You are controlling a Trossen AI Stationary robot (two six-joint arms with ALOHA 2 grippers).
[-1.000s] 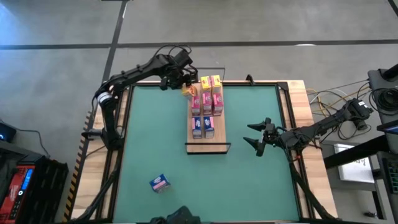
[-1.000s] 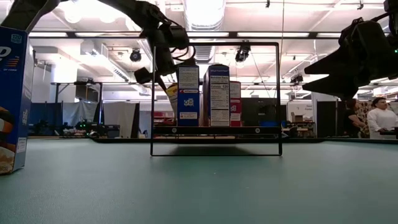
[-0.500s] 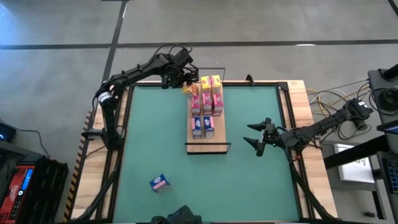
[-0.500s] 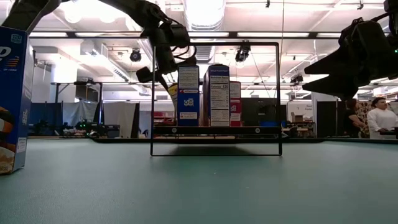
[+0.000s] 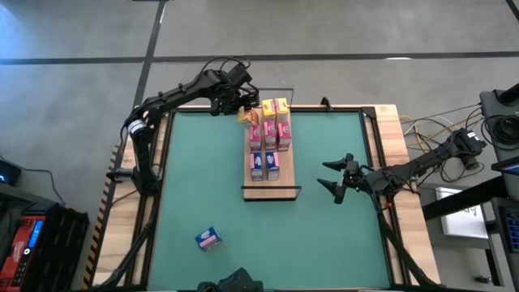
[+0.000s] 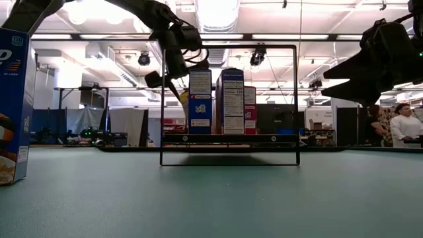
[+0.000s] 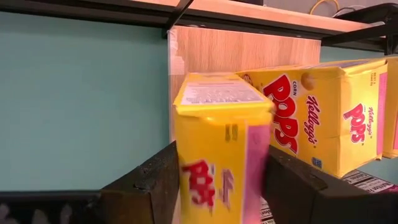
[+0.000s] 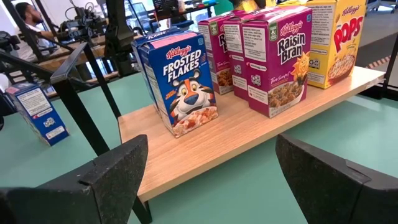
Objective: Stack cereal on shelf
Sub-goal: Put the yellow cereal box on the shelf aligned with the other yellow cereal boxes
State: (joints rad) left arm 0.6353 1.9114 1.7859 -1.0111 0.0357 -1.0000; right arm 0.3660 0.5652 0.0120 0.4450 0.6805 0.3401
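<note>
Between the left gripper's (image 7: pixel 217 186) two dark fingers (image 7: pixel 152 186) stands a yellow Corn Pops box (image 7: pixel 221 143), gripped on both sides, at the shelf's (image 5: pixel 272 191) far left end. At right, the right gripper (image 5: pixel 334 176) waits open.

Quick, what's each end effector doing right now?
Left end effector: fingers around a yellow Corn Pops box at the shelf.
Right end effector: open, empty.

The left gripper (image 7: pixel 217 186) fingers and its yellow box (image 7: pixel 221 143) are cut off at the wrist view's edge.
</note>
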